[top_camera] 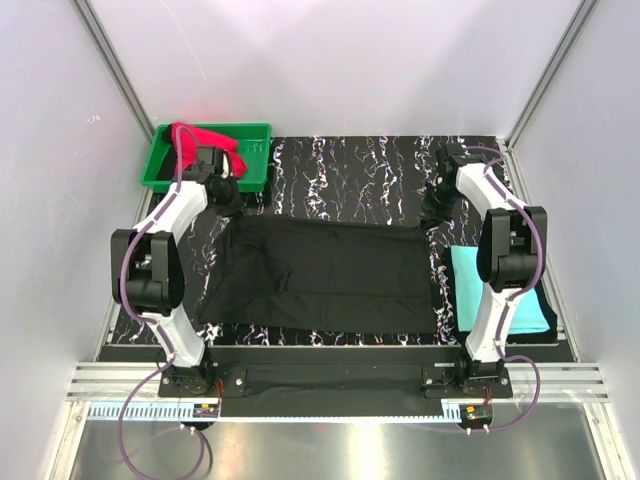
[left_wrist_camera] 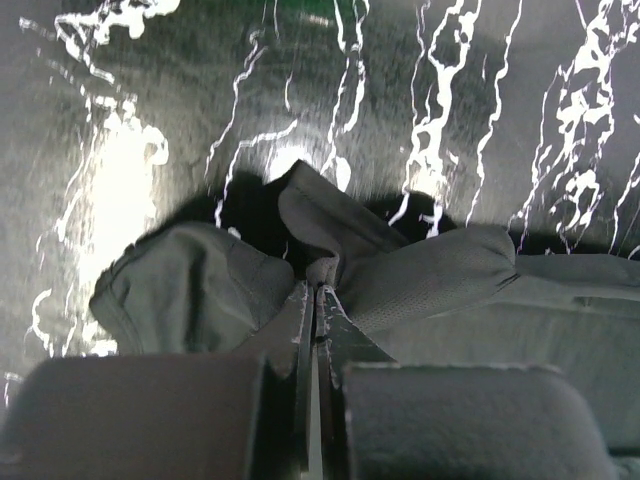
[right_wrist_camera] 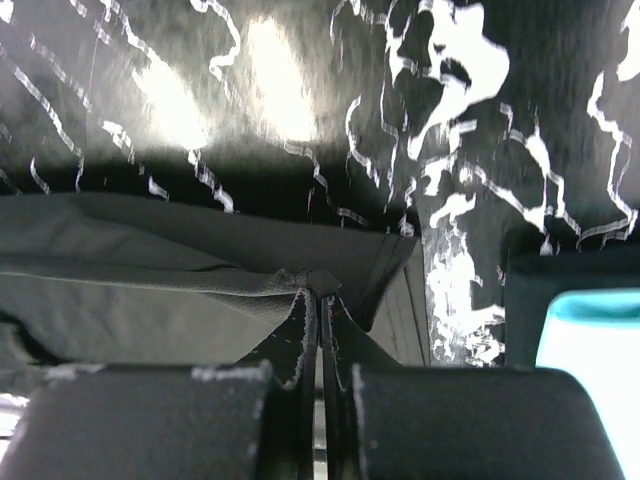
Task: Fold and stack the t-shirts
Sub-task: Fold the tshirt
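The black t-shirt (top_camera: 320, 275) lies spread across the middle of the marbled table. My left gripper (top_camera: 228, 200) is shut on its far left corner, and the pinched cloth (left_wrist_camera: 335, 262) bunches up just ahead of my left gripper's tips (left_wrist_camera: 318, 290). My right gripper (top_camera: 435, 205) is shut on the far right corner, with a fold of black cloth (right_wrist_camera: 200, 280) running left from my right gripper's tips (right_wrist_camera: 322, 293). A turquoise t-shirt (top_camera: 500, 290) lies folded at the right, partly under the right arm. The red t-shirt (top_camera: 205, 138) sits in the green tray.
The green plastic tray (top_camera: 255, 150) stands at the far left corner, just behind the left gripper. White enclosure walls close in the table on three sides. The turquoise cloth (right_wrist_camera: 590, 350) shows at the right edge of the right wrist view.
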### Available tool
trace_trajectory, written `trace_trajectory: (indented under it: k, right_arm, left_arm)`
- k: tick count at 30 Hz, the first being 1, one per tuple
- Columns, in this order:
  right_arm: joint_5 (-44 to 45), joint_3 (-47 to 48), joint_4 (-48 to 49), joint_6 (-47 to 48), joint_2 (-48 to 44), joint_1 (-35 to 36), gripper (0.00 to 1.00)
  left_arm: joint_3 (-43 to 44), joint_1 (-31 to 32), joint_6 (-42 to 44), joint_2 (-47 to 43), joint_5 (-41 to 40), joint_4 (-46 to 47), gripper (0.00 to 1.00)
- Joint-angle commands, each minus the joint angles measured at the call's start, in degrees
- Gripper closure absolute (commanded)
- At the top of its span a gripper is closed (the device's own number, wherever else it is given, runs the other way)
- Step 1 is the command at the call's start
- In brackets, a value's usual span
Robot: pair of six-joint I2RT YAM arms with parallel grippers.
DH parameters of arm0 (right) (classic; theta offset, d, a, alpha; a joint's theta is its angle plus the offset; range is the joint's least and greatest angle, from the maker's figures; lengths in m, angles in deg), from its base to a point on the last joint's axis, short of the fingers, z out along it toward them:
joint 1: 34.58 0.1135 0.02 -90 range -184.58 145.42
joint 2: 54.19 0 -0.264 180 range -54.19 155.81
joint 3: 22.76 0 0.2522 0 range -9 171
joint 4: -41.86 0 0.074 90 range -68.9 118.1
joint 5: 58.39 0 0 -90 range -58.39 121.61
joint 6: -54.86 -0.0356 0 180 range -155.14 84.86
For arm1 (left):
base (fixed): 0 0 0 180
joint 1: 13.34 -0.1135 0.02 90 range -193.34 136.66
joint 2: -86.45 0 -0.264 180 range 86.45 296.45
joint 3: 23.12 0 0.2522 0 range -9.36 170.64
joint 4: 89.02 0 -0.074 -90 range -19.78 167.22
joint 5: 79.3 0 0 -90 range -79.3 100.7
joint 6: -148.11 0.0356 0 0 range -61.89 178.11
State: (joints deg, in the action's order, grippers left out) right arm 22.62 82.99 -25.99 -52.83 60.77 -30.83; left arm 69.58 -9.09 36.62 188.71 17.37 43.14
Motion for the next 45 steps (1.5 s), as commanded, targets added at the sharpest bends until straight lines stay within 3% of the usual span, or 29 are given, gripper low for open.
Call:
trace_trajectory:
  k: [1,18,40,41,43,45]
  right_arm:
    - [-2.08,-2.41,0.38,-0.76,-6.32,-0.14,1.0]
    - [-6.83,-16.48,-0.06,-2.08,-15.28,-0.06,1.0]
    - [-5.95,-20.09,-3.12,-1.03,-14.41,-0.14,0.98]
    - [-6.21,-20.35,-3.57,-1.03,-14.5,-0.14,0.97]
    - [-7.0,-21.67,-4.36,-1.55,-14.76,-0.14,0.87]
    - [-8.23,-22.46,-4.8,-1.38,-15.37,-0.06,0.84]
  left_arm:
    - [-1.33,0.14,-0.56,-4.43,-1.14,-0.71,1.0]
    - [-11.44,0.14,-0.83,-14.01,-3.24,-5.72,1.0]
    - [-18.11,0.06,-2.67,-17.53,-2.55,-10.56,1.0]
    - [-18.46,0.06,-2.93,-17.97,-2.63,-11.69,0.97]
    - [-18.9,-0.12,-3.81,-18.85,-4.73,-13.19,0.72]
    - [-19.61,-0.99,-4.34,-21.04,-5.62,-13.73,0.66]
